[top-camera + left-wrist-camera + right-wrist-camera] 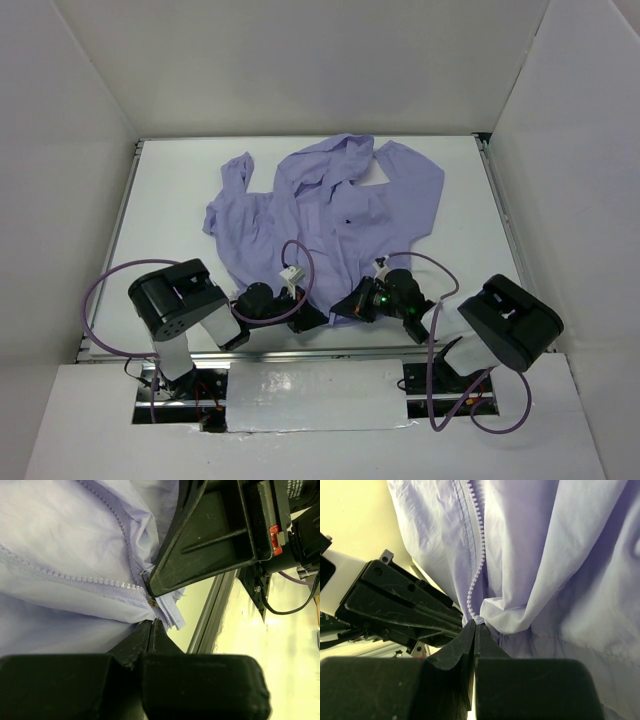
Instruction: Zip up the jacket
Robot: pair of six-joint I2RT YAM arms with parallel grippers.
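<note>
The lavender jacket [330, 215] lies spread on the white table [170, 210], hood at the far side and a tiny dark chest mark [347, 220] near its middle. Both grippers meet at its near hem. My left gripper [308, 318] is shut on the hem fabric at the zipper's lower end, seen in the left wrist view [152, 621] below the zipper teeth [90, 581]. My right gripper [347, 307] is shut on the fabric at the foot of the other row of teeth [480, 555], with its jaws pressed together in the right wrist view [476, 625]. The two grippers almost touch.
White walls enclose the table on three sides. A metal rail [212, 612] runs along the table's near edge just beside the grippers. Purple cables [100, 290] loop from both arms. The right gripper's body [210, 535] fills the upper right of the left wrist view.
</note>
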